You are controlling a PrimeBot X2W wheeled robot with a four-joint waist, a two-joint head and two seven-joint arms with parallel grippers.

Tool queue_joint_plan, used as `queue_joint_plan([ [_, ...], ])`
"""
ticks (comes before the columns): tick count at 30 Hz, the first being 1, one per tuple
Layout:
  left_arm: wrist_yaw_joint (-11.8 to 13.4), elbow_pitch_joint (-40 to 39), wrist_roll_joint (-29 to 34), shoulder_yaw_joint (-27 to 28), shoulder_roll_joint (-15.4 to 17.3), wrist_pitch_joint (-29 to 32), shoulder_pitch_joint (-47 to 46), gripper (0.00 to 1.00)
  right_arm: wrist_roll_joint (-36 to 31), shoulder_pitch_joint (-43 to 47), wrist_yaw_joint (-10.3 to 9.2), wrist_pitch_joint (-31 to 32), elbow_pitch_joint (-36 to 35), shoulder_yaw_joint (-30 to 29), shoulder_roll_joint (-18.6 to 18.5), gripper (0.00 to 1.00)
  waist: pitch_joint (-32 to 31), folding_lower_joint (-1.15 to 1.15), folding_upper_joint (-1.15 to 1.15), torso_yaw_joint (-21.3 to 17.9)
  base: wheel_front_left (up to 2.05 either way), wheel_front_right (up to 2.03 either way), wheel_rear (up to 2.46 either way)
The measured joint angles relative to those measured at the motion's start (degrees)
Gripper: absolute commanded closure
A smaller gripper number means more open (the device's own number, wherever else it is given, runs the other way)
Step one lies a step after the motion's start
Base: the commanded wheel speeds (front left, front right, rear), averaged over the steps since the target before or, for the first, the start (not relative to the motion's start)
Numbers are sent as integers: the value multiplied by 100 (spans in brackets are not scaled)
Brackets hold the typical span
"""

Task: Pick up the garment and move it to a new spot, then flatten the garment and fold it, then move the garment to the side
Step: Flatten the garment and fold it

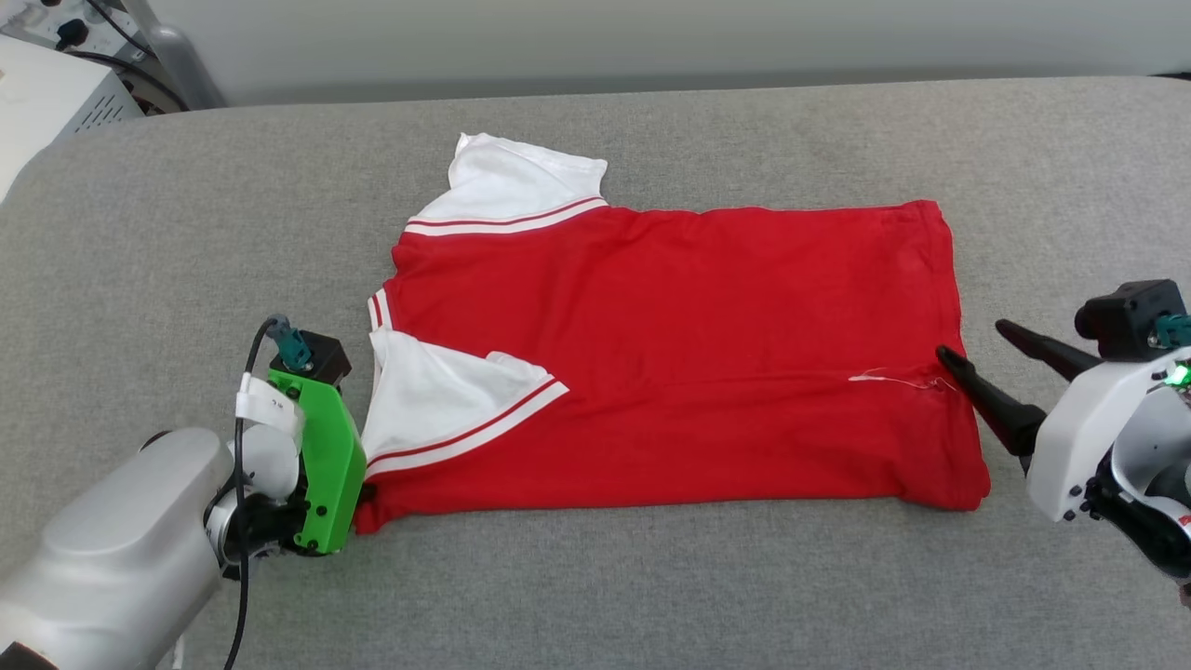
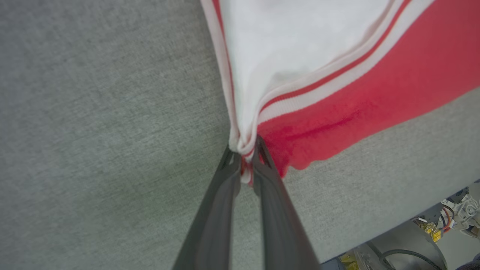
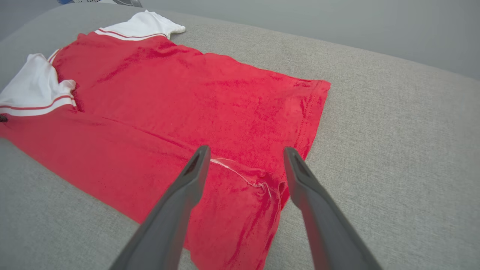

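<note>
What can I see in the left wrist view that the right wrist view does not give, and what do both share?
Left wrist view: the left claw shut on a corner of the red jersey, at its white sleeve. Right wrist view: the right claw open near the hem, beside a loose white thread. Both: the jersey lying on the grey cloth surface.

A grey fabric-covered surface (image 1: 651, 596) spreads wide, its weave fine and even. Past its far left corner stands a white box (image 1: 46, 102) with vent slots, and black cables (image 1: 121, 65) loop just above that box. Along the surface's far edge runs a pale wall (image 1: 651, 37).
</note>
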Motion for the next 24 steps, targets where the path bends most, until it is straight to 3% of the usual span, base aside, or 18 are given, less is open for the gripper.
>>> queue_joint_plan([
  [6,0,-346,69,-209,199,-401,41,100,-18,-335,0,790,-212,78,-412,0,-151,0,0,26,0,0,0],
  [14,0,-757,80,-352,365,-722,-5,100,246,-516,0,2324,-192,236,-849,0,-184,0,0,118,0,0,0],
  [20,0,-880,104,-453,379,-821,-141,100,397,-467,0,3141,-12,359,-808,0,-99,0,0,184,0,0,0],
  [24,0,-895,105,-541,376,-867,-246,100,387,-318,0,3277,207,374,-608,0,4,0,0,222,0,0,0],
])
